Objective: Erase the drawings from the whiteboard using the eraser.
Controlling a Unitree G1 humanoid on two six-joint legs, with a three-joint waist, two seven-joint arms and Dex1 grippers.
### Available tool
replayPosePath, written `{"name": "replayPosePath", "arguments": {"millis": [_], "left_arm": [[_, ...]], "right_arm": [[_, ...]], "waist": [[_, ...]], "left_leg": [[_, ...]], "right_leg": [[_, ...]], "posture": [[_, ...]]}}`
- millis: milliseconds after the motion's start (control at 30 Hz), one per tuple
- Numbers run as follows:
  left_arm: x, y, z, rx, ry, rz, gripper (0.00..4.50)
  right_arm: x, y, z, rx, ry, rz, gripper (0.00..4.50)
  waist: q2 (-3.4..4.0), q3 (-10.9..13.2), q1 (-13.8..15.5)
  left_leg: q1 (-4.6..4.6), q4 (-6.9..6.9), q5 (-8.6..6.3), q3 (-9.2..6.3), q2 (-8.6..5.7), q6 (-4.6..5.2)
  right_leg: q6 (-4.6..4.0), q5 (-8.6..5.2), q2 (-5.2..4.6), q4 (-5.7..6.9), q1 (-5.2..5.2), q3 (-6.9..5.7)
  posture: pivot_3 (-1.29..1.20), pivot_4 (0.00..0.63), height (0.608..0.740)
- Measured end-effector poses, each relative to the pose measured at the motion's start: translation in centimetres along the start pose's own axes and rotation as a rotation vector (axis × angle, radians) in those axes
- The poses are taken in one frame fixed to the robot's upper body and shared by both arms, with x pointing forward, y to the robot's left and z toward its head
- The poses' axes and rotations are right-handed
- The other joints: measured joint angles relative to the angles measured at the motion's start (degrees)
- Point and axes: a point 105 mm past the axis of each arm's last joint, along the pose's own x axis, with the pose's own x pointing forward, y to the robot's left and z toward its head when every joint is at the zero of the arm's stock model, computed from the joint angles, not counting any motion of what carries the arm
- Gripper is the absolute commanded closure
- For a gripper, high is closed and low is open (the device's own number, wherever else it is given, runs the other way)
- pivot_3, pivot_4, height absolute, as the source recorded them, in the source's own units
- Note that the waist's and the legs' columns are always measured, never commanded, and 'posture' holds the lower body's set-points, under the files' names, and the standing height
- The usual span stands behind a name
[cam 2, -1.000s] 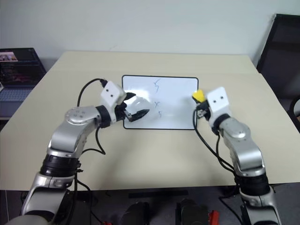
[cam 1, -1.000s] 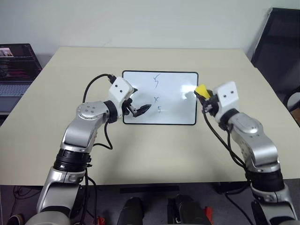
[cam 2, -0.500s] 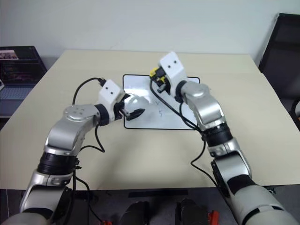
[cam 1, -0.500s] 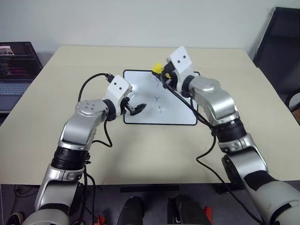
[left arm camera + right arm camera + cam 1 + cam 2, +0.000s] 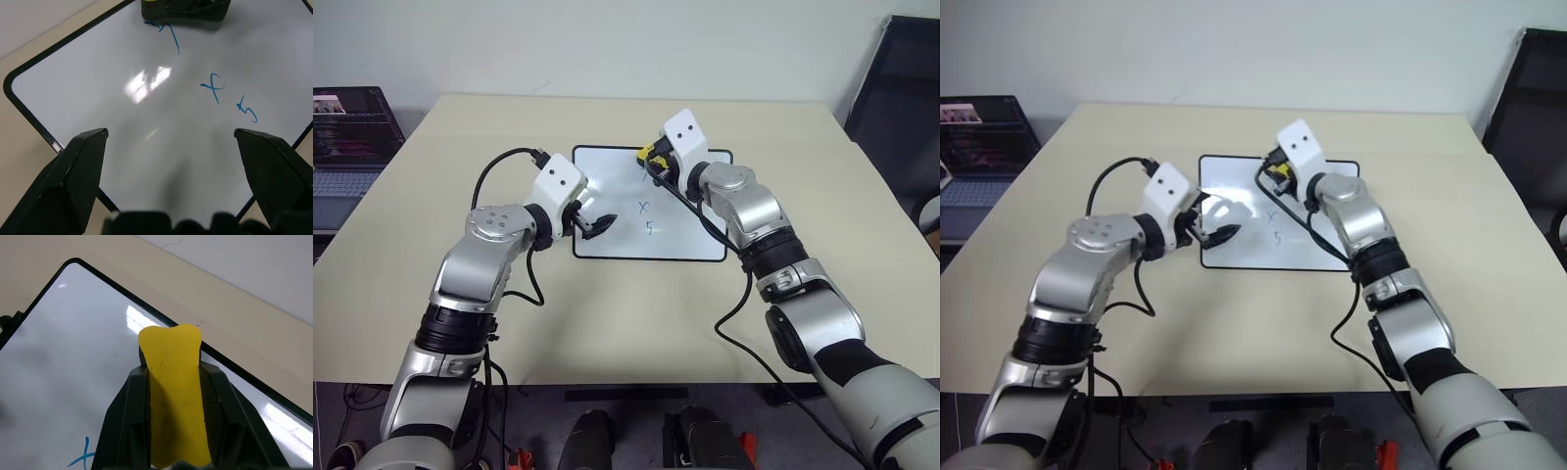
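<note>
The whiteboard (image 5: 690,220) lies flat at the middle of the table. Its drawings run in a column: a top mark (image 5: 168,36), an "x" (image 5: 643,207) and a "5" (image 5: 649,228). My right gripper (image 5: 652,163) is shut on the yellow eraser (image 5: 648,151), squeezed between its fingers (image 5: 124,406). The eraser (image 5: 186,7) sits at the board's far edge, right at the top mark. My left gripper (image 5: 599,225) hovers open over the board's left part, nothing between its fingers (image 5: 88,147).
The board lies on a beige table (image 5: 636,323) with wide bare room on all sides. An open laptop (image 5: 347,127) stands off the table's left side. A black chair (image 5: 901,98) stands at the right.
My right arm has swung from the board's right edge to its far edge, carrying the eraser, then dropped toward the top mark. The left gripper has stayed in place.
</note>
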Motion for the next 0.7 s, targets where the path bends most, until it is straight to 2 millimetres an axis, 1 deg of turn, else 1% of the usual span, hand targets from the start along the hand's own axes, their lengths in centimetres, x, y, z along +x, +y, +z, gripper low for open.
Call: {"name": "replayPosePath", "arguments": {"millis": [233,400,500,567,700], "left_arm": [[0.1,-0.2,0.1,0.014,-0.009,-0.009,0.0],[0.2,-0.5,0.1,0.017,-0.005,-0.018,0.0],[0.2,-0.6,0.1,0.018,-0.005,-0.025,0.0],[0.2,-0.6,0.1,0.02,-0.007,-0.027,0.0],[0.2,-0.7,0.0,0.017,-0.003,-0.029,0.0]], "right_arm": [[0.0,0.1,-0.1,-0.011,0.008,0.003,3.5],[0.1,1.3,-0.6,-0.032,0.044,0.081,3.5],[0.1,1.7,-0.7,-0.072,0.055,0.097,3.5],[0.1,1.6,-0.6,-0.084,0.051,0.084,3.5],[0.3,0.6,-0.1,-0.136,0.025,0.009,3.5]], "waist": [[0.0,0.0,0.0],[0.0,0.0,-0.11],[0.0,0.0,-0.14],[0.0,0.0,-0.15],[0.0,0.0,-0.18]], "left_leg": [[0.02,0.06,0.0,0.0,-0.01,0.0],[0.04,0.07,0.0,0.0,-0.01,0.0],[0.05,0.09,0.01,0.0,-0.01,0.0],[0.06,0.09,0.01,-0.01,-0.01,-0.01],[0.06,0.1,0.01,0.01,-0.01,-0.01]], "right_leg": [[0.0,0.0,0.01,0.11,0.0,0.01],[0.0,0.0,0.02,0.15,0.0,0.02],[0.0,0.0,0.02,0.2,0.0,0.02],[0.0,0.0,0.03,0.23,0.0,0.01],[0.0,-0.01,0.02,0.24,-0.02,0.03]], "posture": [[0.0,0.15,0.74],[0.0,0.15,0.74],[0.0,0.15,0.74],[0.0,0.15,0.74],[0.0,0.15,0.74]]}}
